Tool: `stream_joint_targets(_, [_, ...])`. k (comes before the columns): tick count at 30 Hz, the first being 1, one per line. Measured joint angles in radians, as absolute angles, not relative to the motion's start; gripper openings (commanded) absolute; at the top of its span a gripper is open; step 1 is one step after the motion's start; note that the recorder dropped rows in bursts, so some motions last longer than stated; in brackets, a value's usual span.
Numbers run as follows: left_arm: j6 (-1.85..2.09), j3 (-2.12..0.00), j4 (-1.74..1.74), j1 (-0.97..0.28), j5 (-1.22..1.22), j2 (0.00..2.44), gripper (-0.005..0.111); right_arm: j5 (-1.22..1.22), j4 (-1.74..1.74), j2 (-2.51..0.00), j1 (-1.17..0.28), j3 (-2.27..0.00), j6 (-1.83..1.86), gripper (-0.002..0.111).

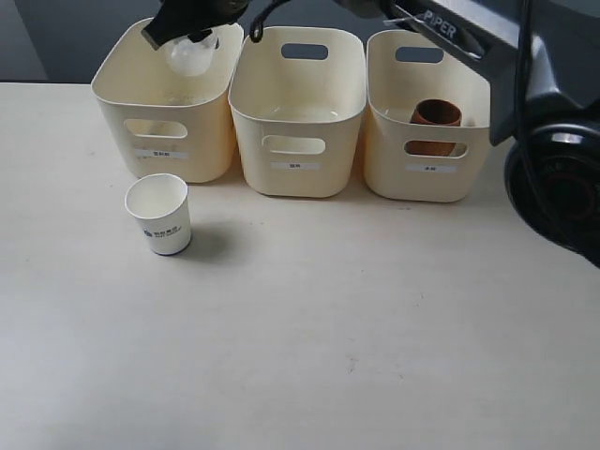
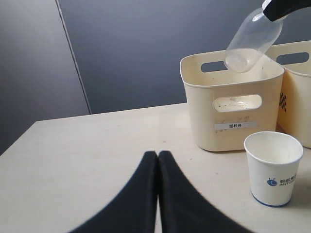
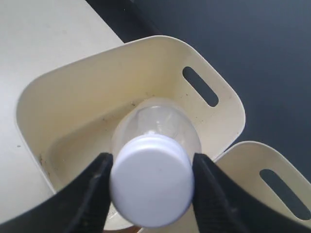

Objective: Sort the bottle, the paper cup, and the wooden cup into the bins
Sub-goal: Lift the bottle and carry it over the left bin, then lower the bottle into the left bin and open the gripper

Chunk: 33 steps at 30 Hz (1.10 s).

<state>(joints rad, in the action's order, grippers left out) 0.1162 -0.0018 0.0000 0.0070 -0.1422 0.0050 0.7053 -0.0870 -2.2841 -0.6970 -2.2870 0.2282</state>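
At upper left of the exterior view, the right gripper (image 1: 192, 28) reaches across, fingers clamped on the white cap of the bottle (image 1: 190, 54), which hangs tilted over the left bin (image 1: 164, 141). Released at that slant, it might catch the rim and tip out. The paper cup (image 1: 158, 215) stands on the table (image 1: 375, 328); the wooden cup (image 1: 436, 115) sits in the right bin (image 1: 427, 178). Only the left wrist view shows the left gripper (image 2: 158, 156), fingers pressed together, empty.

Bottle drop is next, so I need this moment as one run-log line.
right gripper: holds bottle over left bin | left gripper: shut, idle | wooden cup: right bin | paper cup: table
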Motion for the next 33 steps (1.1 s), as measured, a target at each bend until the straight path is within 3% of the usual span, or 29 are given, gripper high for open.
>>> stream_joint_targets(29, [0.116, -0.002, 0.0, 0.007, -0.142, 0.005, 0.0, 0.711, -0.063, -2.372, -0.692, -2.292, 0.278, -0.001])
stream_joint_targets(33, [0.116, -0.002, 0.0, 0.007, -0.142, 0.005, 0.0, 0.703, -0.057, -2.372, -0.692, -2.292, 0.279, 0.013])
